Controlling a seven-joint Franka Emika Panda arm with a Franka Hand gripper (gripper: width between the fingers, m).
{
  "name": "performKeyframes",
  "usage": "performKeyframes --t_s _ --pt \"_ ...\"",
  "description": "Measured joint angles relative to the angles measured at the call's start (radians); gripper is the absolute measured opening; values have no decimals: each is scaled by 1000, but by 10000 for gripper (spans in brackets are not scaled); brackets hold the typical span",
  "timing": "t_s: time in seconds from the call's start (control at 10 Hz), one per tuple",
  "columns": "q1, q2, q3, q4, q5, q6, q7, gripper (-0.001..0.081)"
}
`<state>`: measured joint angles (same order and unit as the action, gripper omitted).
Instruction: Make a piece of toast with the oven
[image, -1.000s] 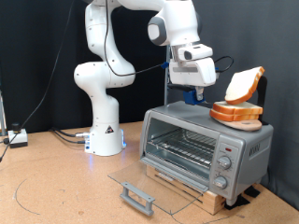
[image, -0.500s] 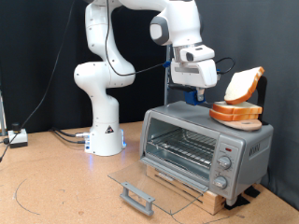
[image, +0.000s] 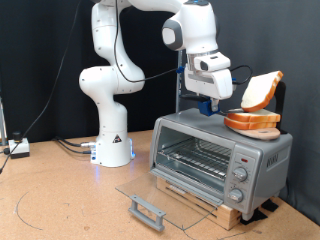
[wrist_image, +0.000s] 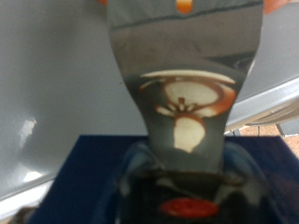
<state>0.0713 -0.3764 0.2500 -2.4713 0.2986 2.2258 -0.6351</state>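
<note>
Item: oven (image: 215, 155). A silver toaster oven at lower right of the exterior view, set on a low wooden base (image: 205, 200). Its glass door (image: 150, 197) is dropped fully open and lies flat toward the bottom of the frame, grey bar handle (image: 147, 211) at its near edge. The cavity shows a wire rack (image: 193, 160) with nothing visible on it. Round knobs (image: 240, 179) run down the panel at the oven's right end.

Item: bread. On the oven's roof, toward the right of the frame, a thick stack of slices (image: 252, 121) lies flat. The piece of toast (image: 259, 92) stands tilted above that stack, pale face turned to the frame's left, orange-brown crust along its top edge, leaning back against a dark upright object (image: 281, 97) behind it.

Item: gripper (image: 213, 102). At upper centre-right of the exterior view, hanging from the white arm (image: 120, 60) over the left part of the oven roof, just left of the toast and holding a spatula that reaches to it. No slice is between its fingers; how wide they stand cannot be told from either view (the wrist view is blurred and shows mostly the silver roof, with a dark blue object (wrist_image: 84, 177) below it).

Item: surroundings. Brown tabletop (image: 60, 205); arm pedestal left of centre; cables (image: 70, 146) trailing to the left edge.
</note>
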Motion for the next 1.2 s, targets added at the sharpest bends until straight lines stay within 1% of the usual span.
performKeyframes --t_s 0.3,0.6,0.8,1.0,1.2 --pt "0 7 -3 3 55 -19 -1 391" --pt "0 8 -5 2 106 -24 -25 391" --pt "1 8 -3 4 117 -24 -32 391" --pt "3 8 13 10 113 -21 -25 391" --pt "3 11 45 16 101 -14 5 391"
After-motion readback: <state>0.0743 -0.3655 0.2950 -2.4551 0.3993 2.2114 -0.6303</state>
